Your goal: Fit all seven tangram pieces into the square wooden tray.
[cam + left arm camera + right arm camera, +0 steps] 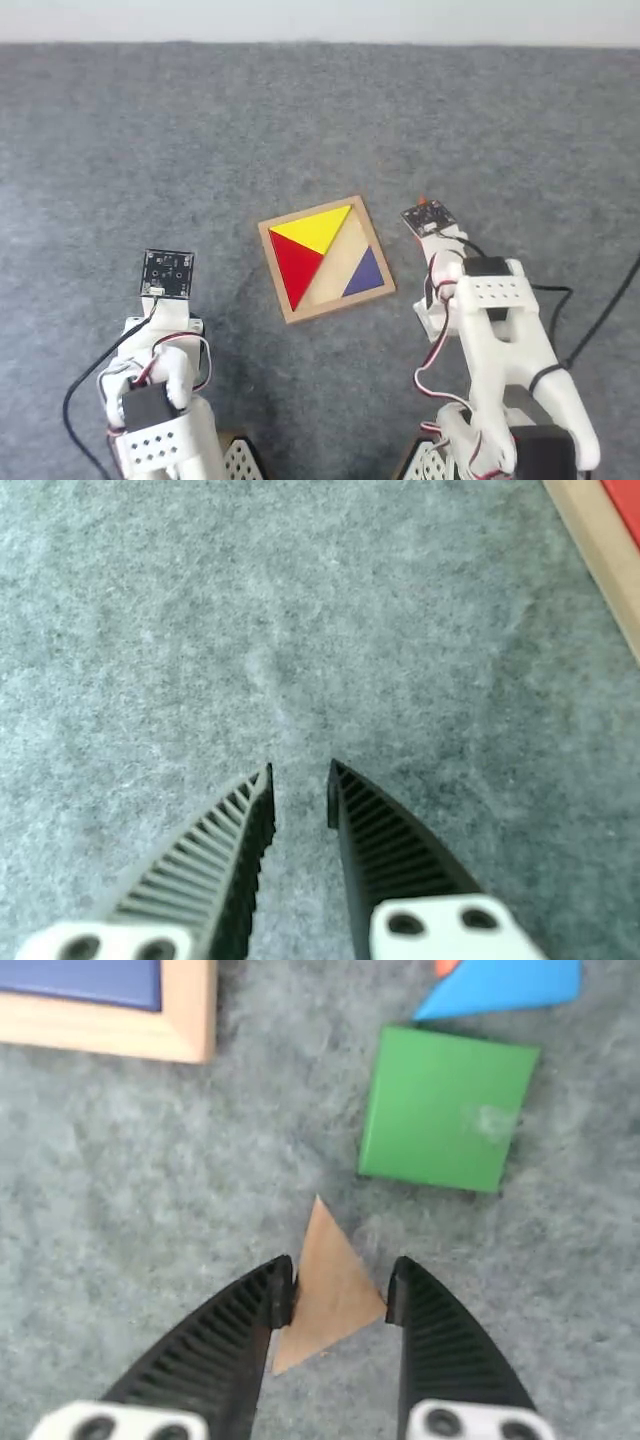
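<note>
Just off the tray (274,272), on the grey carpet (150,130), the right gripper (342,1268) has its 2 fingers pressed against opposite sides of a small tan triangle (325,1295) lying flat, so the piece looks gripped. One finger meets a straight edge while the other bears on a corner, so the hold could twist. I would lift slowly, keep the piece level, and turn it to match the bare wood in the tray before lowering it. The left gripper (300,770) hangs over bare carpet near the tray's rim, fingers nearly together and holding nothing. The right wrist camera adds the loose pieces beyond the triangle: a green square (445,1110), a blue piece (510,985) and an orange scrap (447,965). The overhead camera adds the layout inside the tray: 3 pieces, yellow (315,230), red (297,265) and violet-blue (364,272), with bare wood between them.
</note>
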